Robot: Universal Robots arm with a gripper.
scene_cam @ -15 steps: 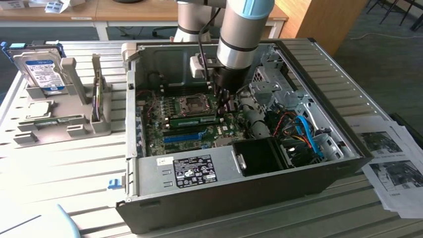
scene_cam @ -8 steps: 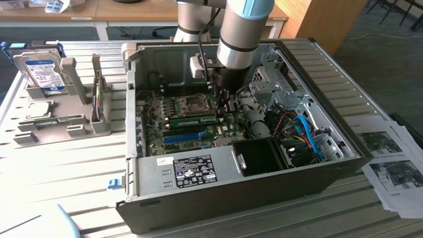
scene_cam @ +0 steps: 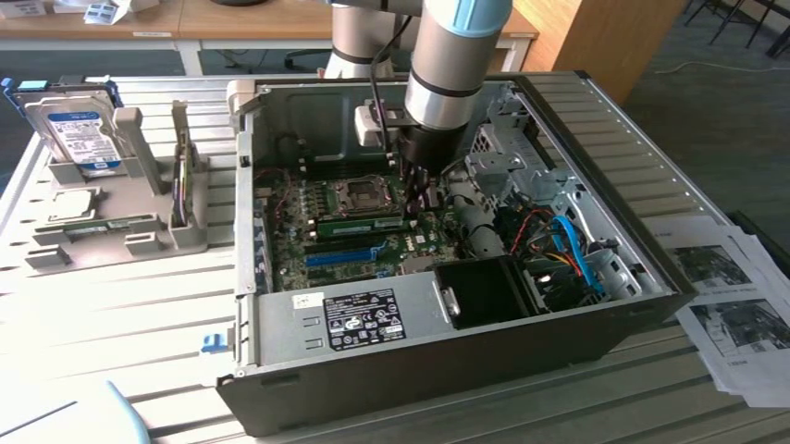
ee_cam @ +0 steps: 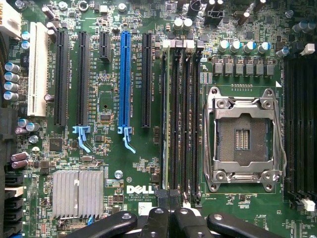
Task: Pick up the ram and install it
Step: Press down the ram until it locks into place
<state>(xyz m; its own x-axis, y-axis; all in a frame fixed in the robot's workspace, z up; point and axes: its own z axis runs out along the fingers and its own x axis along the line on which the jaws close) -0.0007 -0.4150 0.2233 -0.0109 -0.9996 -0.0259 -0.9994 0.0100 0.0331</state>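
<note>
The ram (scene_cam: 362, 225), a green stick with a pale label, stands on edge in a memory slot on the motherboard inside the open computer case (scene_cam: 420, 356). In the wrist view the ram (ee_cam: 168, 119) appears edge-on as a thin pale line in the slot row closest to the black expansion slots. My gripper (scene_cam: 415, 202) reaches down into the case at the end of the ram toward the exterior view's right. The black fingers (ee_cam: 185, 223) are pressed together, right over that end of the stick. Whether they touch it I cannot tell.
A bright blue slot (ee_cam: 124, 79) and the empty CPU socket (ee_cam: 243, 139) flank the memory slots. Cables and a black fan shroud (scene_cam: 487, 291) crowd the case's right side. A grey holder (scene_cam: 111, 236) with a hard drive (scene_cam: 77, 139) stands at left, papers (scene_cam: 728, 305) at right.
</note>
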